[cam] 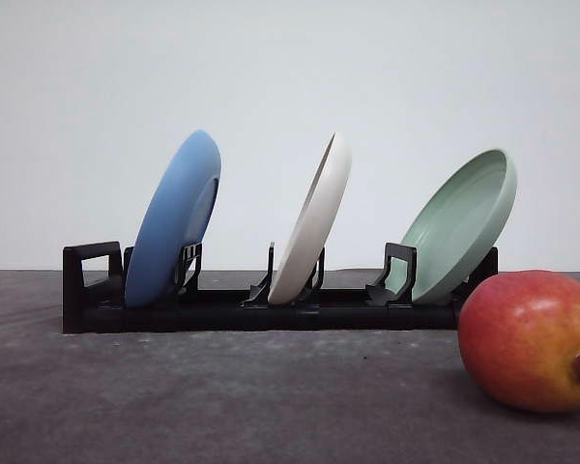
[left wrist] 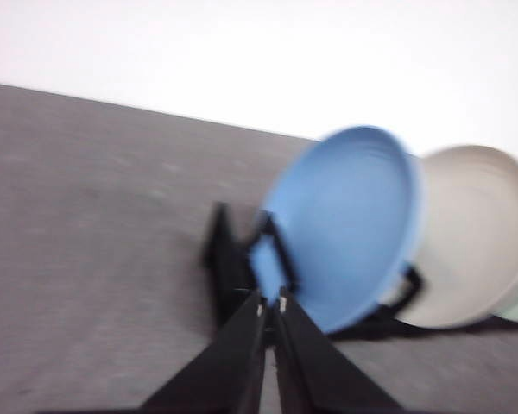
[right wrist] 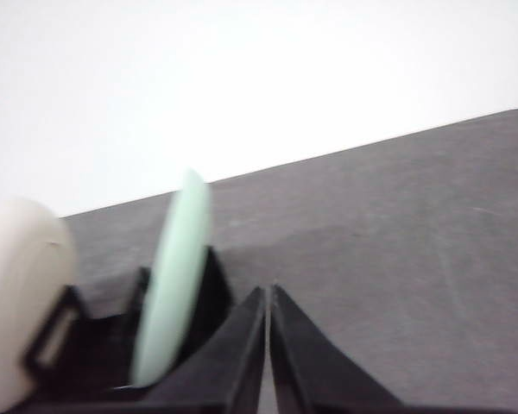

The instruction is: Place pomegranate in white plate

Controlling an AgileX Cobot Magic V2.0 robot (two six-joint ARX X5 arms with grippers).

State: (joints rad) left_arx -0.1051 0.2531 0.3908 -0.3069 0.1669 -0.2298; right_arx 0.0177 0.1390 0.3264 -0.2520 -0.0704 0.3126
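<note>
The pomegranate (cam: 532, 338), red shading to yellow-orange with a brown nub, lies on the dark table at the front right, near the rack's right end. The white plate (cam: 312, 222) stands on edge in the middle slot of the black rack (cam: 222, 311); it also appears behind the blue plate (left wrist: 475, 237) and at the picture's edge (right wrist: 17, 293). My left gripper (left wrist: 270, 304) is shut with nothing in it, pointing at the blue plate's base. My right gripper (right wrist: 267, 293) is shut and empty, beside the pale green plate.
A blue plate (cam: 174, 220) leans in the rack's left slot and a pale green plate (cam: 461, 224) in its right slot. The same blue plate (left wrist: 341, 228) and green plate (right wrist: 171, 280) show in the wrist views. Bare dark table (cam: 222, 396) lies before the rack.
</note>
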